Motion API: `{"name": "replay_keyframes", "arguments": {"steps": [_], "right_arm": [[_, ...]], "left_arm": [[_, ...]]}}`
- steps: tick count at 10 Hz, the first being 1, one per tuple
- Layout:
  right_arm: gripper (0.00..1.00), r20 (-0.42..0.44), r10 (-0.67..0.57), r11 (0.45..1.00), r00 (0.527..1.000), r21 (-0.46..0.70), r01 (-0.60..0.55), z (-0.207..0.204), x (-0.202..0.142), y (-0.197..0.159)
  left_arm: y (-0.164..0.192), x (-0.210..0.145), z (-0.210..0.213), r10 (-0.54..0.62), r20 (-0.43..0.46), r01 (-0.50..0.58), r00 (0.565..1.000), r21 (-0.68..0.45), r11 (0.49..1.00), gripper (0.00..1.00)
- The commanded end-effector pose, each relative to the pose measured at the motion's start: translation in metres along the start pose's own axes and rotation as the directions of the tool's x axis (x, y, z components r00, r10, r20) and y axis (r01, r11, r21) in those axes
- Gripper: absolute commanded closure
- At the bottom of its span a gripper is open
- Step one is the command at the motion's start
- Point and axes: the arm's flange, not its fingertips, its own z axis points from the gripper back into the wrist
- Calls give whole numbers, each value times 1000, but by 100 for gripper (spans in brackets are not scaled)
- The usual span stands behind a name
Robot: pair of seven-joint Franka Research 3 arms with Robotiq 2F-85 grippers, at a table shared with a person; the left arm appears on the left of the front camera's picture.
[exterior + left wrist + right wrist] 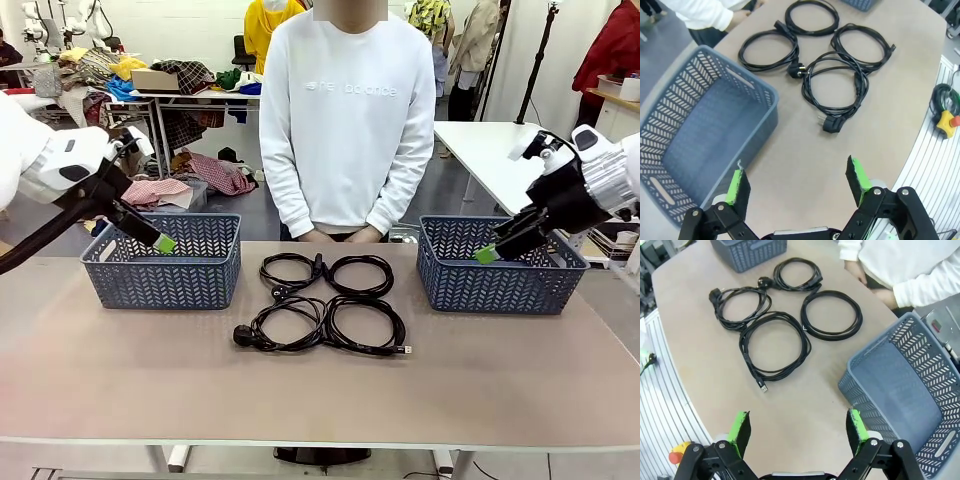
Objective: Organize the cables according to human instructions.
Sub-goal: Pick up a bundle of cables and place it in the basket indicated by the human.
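Four cables [323,325] lie in the middle of the table [120,380], each one a round coil, set as two rows of two. The coils of each row touch each other, and the two rows lie just beside each other. From the near left coil a plug [241,335] sticks out toward the left basket [160,285], and a small connector [403,350] points out from the near right coil.

You have bare table on both sides of the cables, between them and each basket. The whole near part of the table, up to its front edge, is also free.

Your left gripper [165,243] hangs above the table on the near side of the left basket with its jaws wide apart and nothing between them. Your right gripper [487,254] hangs above the table on the near side of the right basket [490,290], also wide open and holding nothing. Both are well apart from the cables.

At the far edge the person [345,120] stands close, and the person's hands [318,236] rest at that edge, near the far row of coils. In the left wrist view a yellow box with a red button [947,120] sits on the ribbed metal strip beside the table edge.
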Motion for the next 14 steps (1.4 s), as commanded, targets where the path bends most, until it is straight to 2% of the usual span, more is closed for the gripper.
{"name": "replay_keyframes", "arguments": {"steps": [1, 14], "right_arm": [[0, 7, -3, 1000, 1000, 5, 3, -1, 0, -1], [0, 7, -3, 1000, 1000, 5, 3, -1, 0, -1]], "left_arm": [[1, -4, -2, -3, 10, 3, 1000, -12, 1000, 0], [1, -4, -2, -3, 10, 3, 1000, -12, 1000, 0]]}}
